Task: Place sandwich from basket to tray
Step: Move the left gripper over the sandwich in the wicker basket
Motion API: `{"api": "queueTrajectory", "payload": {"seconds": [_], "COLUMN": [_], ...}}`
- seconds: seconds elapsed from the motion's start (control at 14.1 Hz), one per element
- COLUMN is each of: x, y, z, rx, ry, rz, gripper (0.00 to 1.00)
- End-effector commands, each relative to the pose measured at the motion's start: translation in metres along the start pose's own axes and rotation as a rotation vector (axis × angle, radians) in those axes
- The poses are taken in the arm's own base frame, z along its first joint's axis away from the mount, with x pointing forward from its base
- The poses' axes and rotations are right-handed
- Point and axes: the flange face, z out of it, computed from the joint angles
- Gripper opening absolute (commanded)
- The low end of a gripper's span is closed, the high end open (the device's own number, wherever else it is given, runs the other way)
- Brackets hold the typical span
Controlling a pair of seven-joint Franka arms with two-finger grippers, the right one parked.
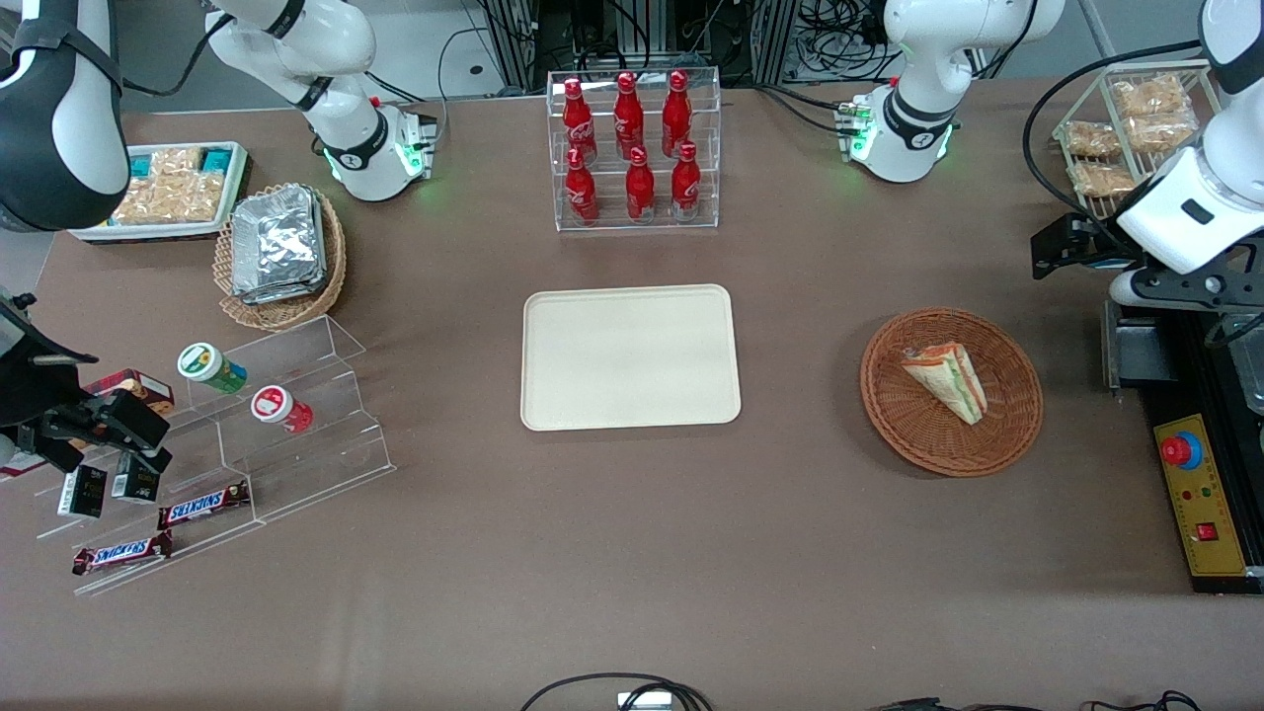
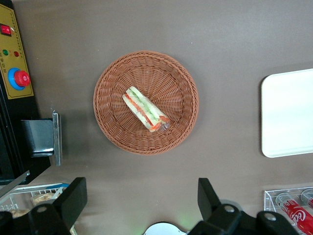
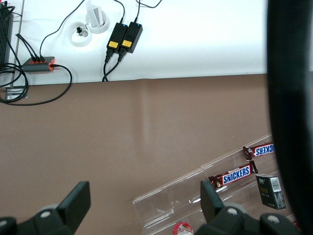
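The sandwich [image 1: 948,380], a pale wedge with green, orange and red layers, lies in the round reddish-brown wicker basket [image 1: 889,415] toward the working arm's end of the table. The cream tray [image 1: 630,355] lies bare at the table's middle, beside the basket. My left gripper [image 1: 1071,247] hangs well above the table, farther from the front camera than the basket and nearer the table's end. In the left wrist view the gripper [image 2: 142,196] is open with nothing between its fingers, apart from the sandwich [image 2: 145,108], the basket [image 2: 112,88] and the tray [image 2: 288,112].
A clear rack of red bottles [image 1: 637,148] stands farther from the front camera than the tray. A control box with a red button [image 1: 1200,494] and a wire rack of bread packs [image 1: 1126,128] lie at the working arm's end. A foil-pack basket [image 1: 281,247] and an acrylic snack stand [image 1: 227,434] are at the parked arm's end.
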Motion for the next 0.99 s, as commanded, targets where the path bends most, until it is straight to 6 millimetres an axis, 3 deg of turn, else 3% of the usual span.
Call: {"api": "queueTrajectory", "payload": {"seconds": [0.0,0.21,0.35,0.64,0.71,0.92], "x": [-0.005,0.0,0.009,0.023,0.023,0.02], "y": [-0.008,-0.012,-0.015,-0.019,-0.034,-0.047], "z": [-0.002,0.005,0.021,0.08,0.1,0.147], "rx": [0.013,0.018,0.036,0.052,0.049,0.045], "ry": [-0.006,-0.017,-0.044,-0.082,-0.072,-0.03], "rz": [-0.004,-0.01,-0.03,-0.051,-0.09,-0.126], "gripper": [1.0,1.0,1.0,1.0,1.0,1.0]}}
